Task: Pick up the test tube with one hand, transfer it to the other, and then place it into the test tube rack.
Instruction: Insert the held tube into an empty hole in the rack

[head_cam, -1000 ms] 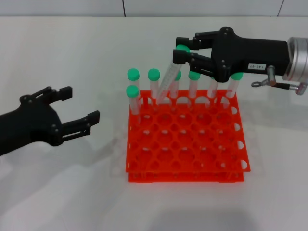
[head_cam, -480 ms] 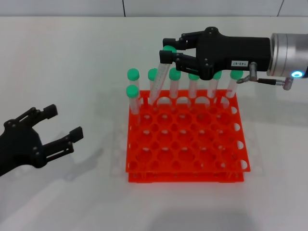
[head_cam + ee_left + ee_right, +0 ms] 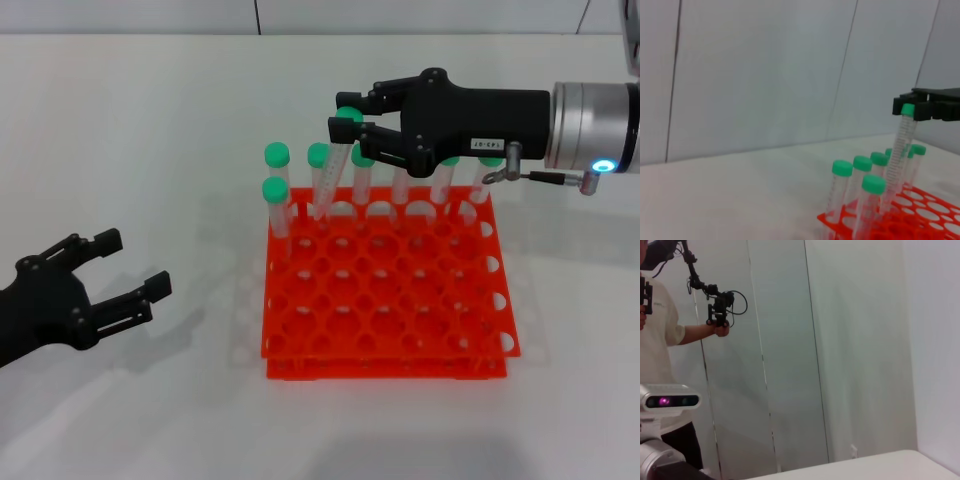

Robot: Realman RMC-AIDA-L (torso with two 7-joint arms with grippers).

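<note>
Lower left of the head view: left gripper (image 3: 128, 268), fingers spread, holding nothing. Centre: test tube rack (image 3: 385, 295) on the white table (image 3: 150, 140). Upper centre: right gripper (image 3: 349, 116) clamped on the green cap of the test tube (image 3: 331, 172), tilted, its lower end at the rack's back row among other green-capped tubes (image 3: 276, 190).

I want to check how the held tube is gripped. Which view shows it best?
The head view: the slim clear green-capped test tube shows full length, tilted, cap pinched in the right claw, base in the orange-red rack. The left wrist view shows it side-on; the right wrist view, nothing.
</note>
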